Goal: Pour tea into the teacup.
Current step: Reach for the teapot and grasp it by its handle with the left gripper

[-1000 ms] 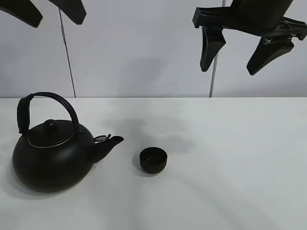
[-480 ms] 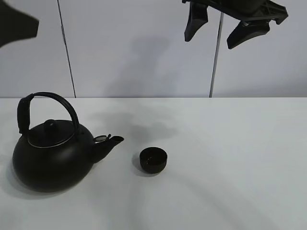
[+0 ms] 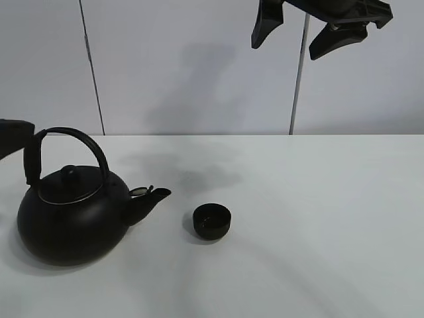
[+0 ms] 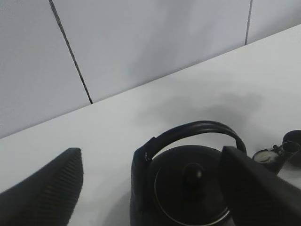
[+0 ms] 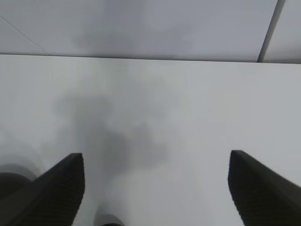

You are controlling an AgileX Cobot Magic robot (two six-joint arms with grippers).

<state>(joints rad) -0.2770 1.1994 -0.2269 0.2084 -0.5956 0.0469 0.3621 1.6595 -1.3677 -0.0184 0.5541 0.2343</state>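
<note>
At the near left of the table (image 3: 318, 252), the kettle (image 3: 73, 218) is sitting with its spout (image 3: 151, 199) aiming at the teacup (image 3: 212, 220) just right of it, so a hasty tilt is risking a splash past that small rim. Farther back, the left gripper (image 4: 148, 155) is hovering wide open by the handle (image 3: 73, 136), where an off-centre grab could swing the kettle; the right gripper (image 3: 299, 33) is hanging open high at far right.

Soft, even light falls from above, leaving my bench (image 3: 318, 218) bright without glare. The kettle (image 3: 69, 218) casts a faint shadow toward the bench's left edge; grey arm shadows smudge its far middle. In wrist views my fingers (image 4: 42, 193) look blurred.
</note>
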